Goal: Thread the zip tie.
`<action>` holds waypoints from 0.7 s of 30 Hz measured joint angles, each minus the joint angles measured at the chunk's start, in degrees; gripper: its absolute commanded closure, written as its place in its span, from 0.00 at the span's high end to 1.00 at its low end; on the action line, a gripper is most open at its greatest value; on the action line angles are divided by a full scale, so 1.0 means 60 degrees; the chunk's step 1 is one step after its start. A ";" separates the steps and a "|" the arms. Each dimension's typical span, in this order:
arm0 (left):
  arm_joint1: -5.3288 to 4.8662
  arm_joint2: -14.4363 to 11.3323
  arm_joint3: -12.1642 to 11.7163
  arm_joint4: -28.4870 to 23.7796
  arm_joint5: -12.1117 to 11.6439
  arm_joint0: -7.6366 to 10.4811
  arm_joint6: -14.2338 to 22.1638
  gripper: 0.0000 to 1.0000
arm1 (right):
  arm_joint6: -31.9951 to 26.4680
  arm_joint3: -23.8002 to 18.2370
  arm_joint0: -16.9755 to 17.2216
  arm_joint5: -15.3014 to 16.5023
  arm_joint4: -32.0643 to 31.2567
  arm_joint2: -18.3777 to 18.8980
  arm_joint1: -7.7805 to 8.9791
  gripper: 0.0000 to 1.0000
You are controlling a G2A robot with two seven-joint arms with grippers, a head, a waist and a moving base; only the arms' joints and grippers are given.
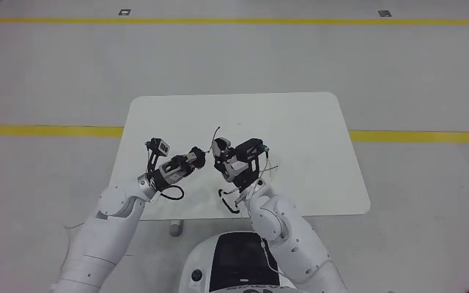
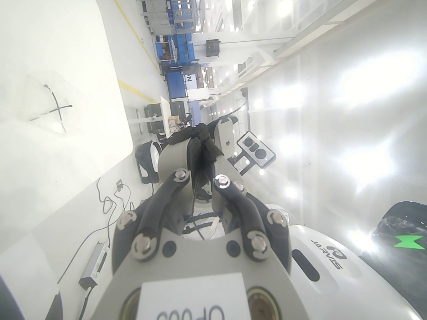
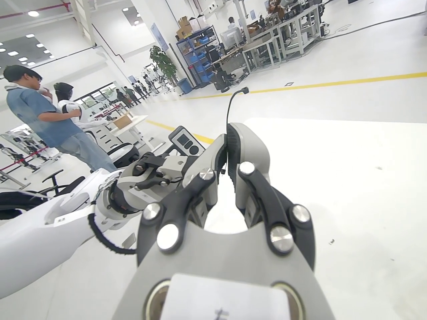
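— So, where is the zip tie (image 3: 229, 108)?
— Up over the table (image 1: 293, 117), pinched in the right gripper (image 3: 228, 141). The left gripper (image 2: 200, 148) is closed too, close by.
— Next?
— Poke its tail into its little head, I think.

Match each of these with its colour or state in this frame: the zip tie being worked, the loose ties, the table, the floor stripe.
Things:
1. zip tie
2. loose ties
3. table
4. floor stripe

Colour or state:
A. yellow
B. clamped in the right gripper, its free end sticking out past the fingertips
C. white
D. lying crossed on the table

Pairs: 1-B, 2-D, 3-C, 4-A
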State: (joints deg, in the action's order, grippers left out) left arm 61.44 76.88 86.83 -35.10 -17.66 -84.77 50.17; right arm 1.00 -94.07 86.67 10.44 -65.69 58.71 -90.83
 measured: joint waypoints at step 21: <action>0.0000 0.0000 0.0000 0.0000 0.0000 0.0000 0.0000 0.00 | -0.0109 0.0134 -0.0144 -0.0095 0.0196 -0.0196 0.0156 0.00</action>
State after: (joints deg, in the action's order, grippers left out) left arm 61.44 76.88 86.83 -35.10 -17.66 -84.77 50.17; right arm 0.35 -93.27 85.81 9.87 -64.51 57.54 -89.89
